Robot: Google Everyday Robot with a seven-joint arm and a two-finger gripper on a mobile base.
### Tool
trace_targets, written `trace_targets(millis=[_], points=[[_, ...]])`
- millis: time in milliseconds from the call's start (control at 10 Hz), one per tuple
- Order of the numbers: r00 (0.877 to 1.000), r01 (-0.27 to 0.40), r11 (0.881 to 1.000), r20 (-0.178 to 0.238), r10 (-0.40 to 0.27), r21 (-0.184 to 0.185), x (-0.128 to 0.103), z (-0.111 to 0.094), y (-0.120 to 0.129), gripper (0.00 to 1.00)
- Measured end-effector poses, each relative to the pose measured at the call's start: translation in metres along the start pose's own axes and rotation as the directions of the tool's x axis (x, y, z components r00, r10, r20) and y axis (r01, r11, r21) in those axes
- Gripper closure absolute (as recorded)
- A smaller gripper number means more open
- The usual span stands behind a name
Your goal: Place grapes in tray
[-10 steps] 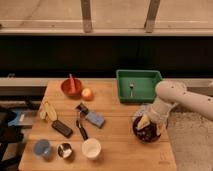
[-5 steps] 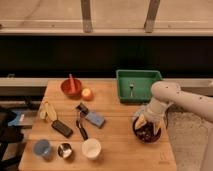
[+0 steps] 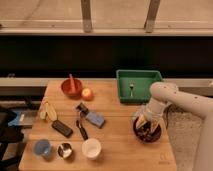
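The green tray [image 3: 150, 76] stands at the back right of the wooden table, with a small item lying inside it. A purple bowl [image 3: 137, 133] sits in front of it near the table's right edge. My gripper [image 3: 147, 124] reaches down into this bowl from the right, on the white arm [image 3: 165, 95]. Dark red-purple grapes [image 3: 149, 132] show inside the bowl, right under the gripper and partly hidden by it.
A red bowl [image 3: 71, 88] and a round orange fruit [image 3: 87, 93] stand at the back left. A banana [image 3: 48, 111], a black block [image 3: 62, 128], a blue box [image 3: 95, 119], a blue cup [image 3: 42, 147], a metal cup [image 3: 65, 150] and a white cup [image 3: 91, 148] are spread over the left half.
My arm has shifted slightly left and lowered the gripper deeper into the purple bowl. Nothing else on the table has moved.
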Motion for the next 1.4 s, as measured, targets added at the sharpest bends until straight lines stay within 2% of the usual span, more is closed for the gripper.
trace_targets(millis=[300, 400, 500, 800, 1000, 1100, 1200, 1300, 1400], points=[[1.0, 0.001, 1.0, 0.006, -0.001, -0.003, -0.001, -0.002, -0.001, 0.95], [1.0, 0.001, 1.0, 0.015, -0.001, -0.002, -0.001, -0.005, -0.002, 0.99], [0.999, 0.001, 1.0, 0.032, -0.001, 0.001, 0.0, -0.012, -0.003, 1.0], [0.993, 0.009, 1.0, 0.12, -0.012, 0.028, -0.003, -0.051, 0.0, 1.0], [0.979, 0.009, 0.999, 0.202, -0.018, 0.044, -0.008, -0.087, 0.004, 1.0], [0.968, 0.008, 0.999, 0.249, -0.02, 0.05, -0.012, -0.109, 0.006, 1.0], [0.956, 0.005, 0.999, 0.294, -0.019, 0.051, -0.017, -0.13, 0.009, 1.0], [0.938, -0.004, 0.999, 0.348, -0.014, 0.052, -0.027, -0.156, 0.009, 1.0], [0.925, -0.011, 0.999, 0.381, -0.009, 0.05, -0.037, -0.173, 0.01, 1.0]])
